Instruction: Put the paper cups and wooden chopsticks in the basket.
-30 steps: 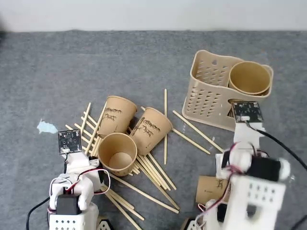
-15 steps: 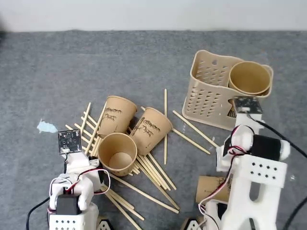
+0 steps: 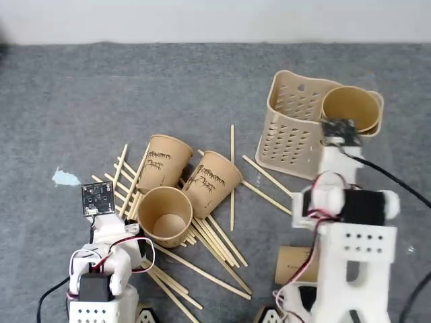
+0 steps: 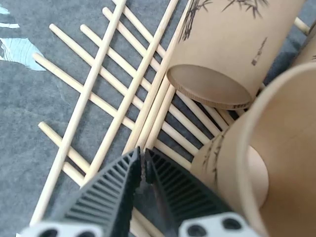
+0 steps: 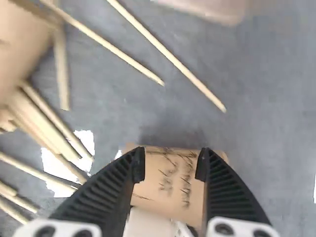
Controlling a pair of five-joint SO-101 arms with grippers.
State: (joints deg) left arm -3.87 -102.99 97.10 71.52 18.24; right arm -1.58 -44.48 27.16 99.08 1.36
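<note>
A beige basket (image 3: 289,128) at the back right holds one paper cup (image 3: 350,108). Three more paper cups (image 3: 163,161) (image 3: 214,176) (image 3: 165,215) sit among scattered wooden chopsticks (image 3: 215,242) at the centre left. A fourth cup (image 3: 293,264) lies on its side under the right arm (image 3: 347,222). My right gripper (image 5: 169,160) is open and hovers above that lying cup (image 5: 170,180), which is wider than the gap between the fingers. My left gripper (image 4: 140,158) is shut and empty, just over crossed chopsticks (image 4: 113,84), beside an upright cup (image 4: 276,163) and a lying one (image 4: 237,44).
A pale blue scrap (image 3: 66,178) lies on the grey mat left of the chopsticks. Three loose chopsticks (image 3: 269,178) lie between the cups and the basket. The mat is bare at the back left. The left arm's base (image 3: 101,276) stands at the front edge.
The right arm has swung left and lifted, so its wrist board now sits higher, against the basket. The left arm has not moved.
</note>
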